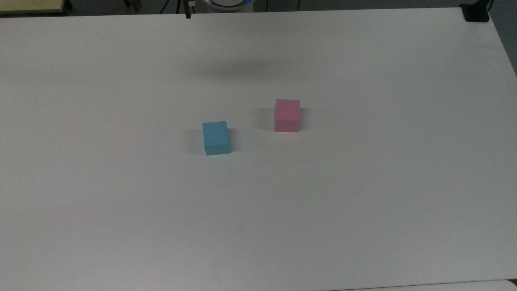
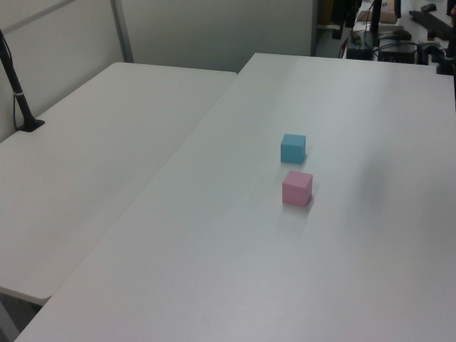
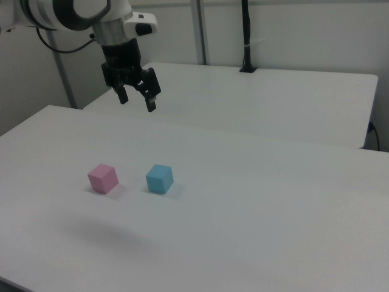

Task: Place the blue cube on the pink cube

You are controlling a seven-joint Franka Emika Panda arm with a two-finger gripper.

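The blue cube (image 1: 216,138) (image 2: 293,147) (image 3: 159,178) rests on the white table (image 1: 363,194), a short gap from the pink cube (image 1: 287,115) (image 2: 297,188) (image 3: 103,177). In the top view the blue one lies left of and slightly nearer than the pink one. In the right view my gripper (image 3: 137,100) hangs high above the table, behind the two cubes, its fingers open and holding nothing. Both cubes stand flat and apart, with nothing on top of them.
A second white table (image 2: 85,164) (image 3: 273,97) adjoins this one, with a black post (image 2: 18,92) (image 3: 246,36) clamped to it. A black clamp (image 1: 476,12) sits at the far right corner in the top view. Cables and equipment (image 2: 399,35) stand beyond the table's far end.
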